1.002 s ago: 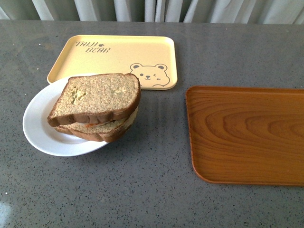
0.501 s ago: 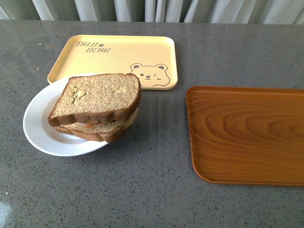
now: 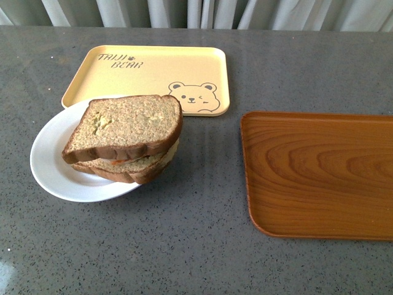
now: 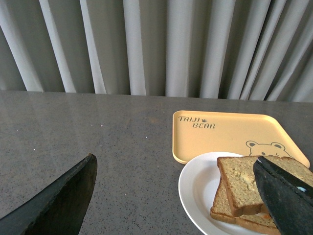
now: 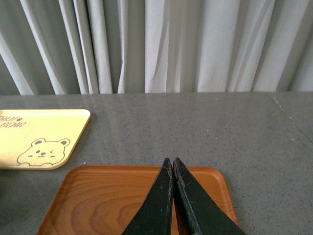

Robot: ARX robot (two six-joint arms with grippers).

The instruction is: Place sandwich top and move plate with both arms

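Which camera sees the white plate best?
The front view: the plate shows whole, with the sandwich on it. The left wrist view cuts off part of it; the right wrist view misses it entirely.

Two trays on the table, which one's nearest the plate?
The pale yellow bear tray: the plate sits with its far rim at its near edge. The brown wood-grain tray lies apart on the right, bare table between.

sandwich top (image 3: 126, 126) stacked on lower slice (image 3: 132, 171), both on plate (image 3: 52, 166), left part of grey desk (image 3: 184, 233) | yellow bear tray (image 3: 153, 70) right behind, plate rim meeting its near corner | wood-grain tray (image 3: 319, 175) over on the right, well apart
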